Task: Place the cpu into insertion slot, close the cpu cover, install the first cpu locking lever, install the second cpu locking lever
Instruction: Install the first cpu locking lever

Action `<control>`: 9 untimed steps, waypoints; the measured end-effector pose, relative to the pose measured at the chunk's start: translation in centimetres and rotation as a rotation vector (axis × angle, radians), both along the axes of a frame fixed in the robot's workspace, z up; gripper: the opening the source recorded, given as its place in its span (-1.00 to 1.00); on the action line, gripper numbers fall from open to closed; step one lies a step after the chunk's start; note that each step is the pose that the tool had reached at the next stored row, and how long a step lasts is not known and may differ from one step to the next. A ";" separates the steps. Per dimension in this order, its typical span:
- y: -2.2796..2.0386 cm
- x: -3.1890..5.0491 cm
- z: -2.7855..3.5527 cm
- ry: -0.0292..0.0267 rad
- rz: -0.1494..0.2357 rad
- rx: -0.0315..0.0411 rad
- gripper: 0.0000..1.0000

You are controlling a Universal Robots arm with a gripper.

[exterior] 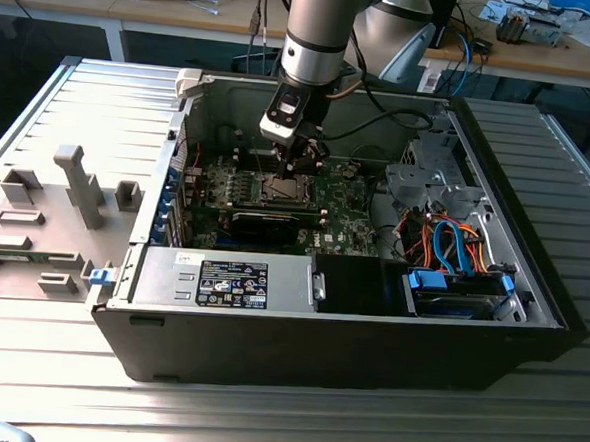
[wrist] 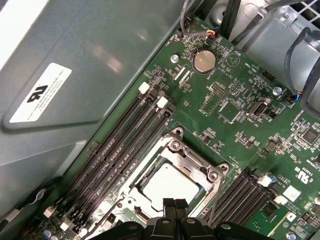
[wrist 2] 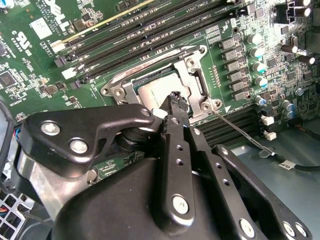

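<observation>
At the exterior view's left, grey fixture blocks (exterior: pixel 77 183) stand on the tabletop (exterior: pixel 263 419). Beside them an open computer case (exterior: pixel 318 343) holds the motherboard (exterior: pixel 347 196). The cpu (wrist: pixel 167 182) lies flat in its socket, metal top up; it is square, so no axis is longer. The cpu cover (wrist: pixel 195 159) lies down around it. A thin lever (wrist 2: pixel 235 127) juts beside the socket. The tool (wrist: pixel 175 205), clenched and empty, hangs at the chip's edge.

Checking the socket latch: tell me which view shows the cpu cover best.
The first wrist view: the cpu cover shows nearly whole, framing the cpu. In the second wrist view the gripper hides its near side; in the exterior view it lies beneath the gripper.
</observation>
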State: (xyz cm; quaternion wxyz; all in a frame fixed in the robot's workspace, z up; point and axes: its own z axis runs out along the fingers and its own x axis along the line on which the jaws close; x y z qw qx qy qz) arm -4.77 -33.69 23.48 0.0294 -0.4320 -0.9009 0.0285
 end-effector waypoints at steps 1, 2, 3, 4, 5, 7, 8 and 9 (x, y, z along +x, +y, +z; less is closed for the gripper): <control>0.00 0.00 0.00 0.0000 0.002 0.0000 -0.79; 0.00 0.00 0.00 0.0000 0.003 0.0000 -0.79; 0.00 0.00 0.00 -0.0001 0.005 0.0000 -0.79; 0.00 0.00 0.00 0.0000 0.007 0.0000 -0.79; 0.00 0.00 0.00 0.0000 0.009 0.0000 -0.79; 0.00 0.00 0.00 0.0000 0.012 0.0000 -0.79; 0.00 0.00 0.00 0.0000 0.013 0.0000 -0.79; 0.00 0.00 0.00 0.0000 0.015 0.0000 -0.79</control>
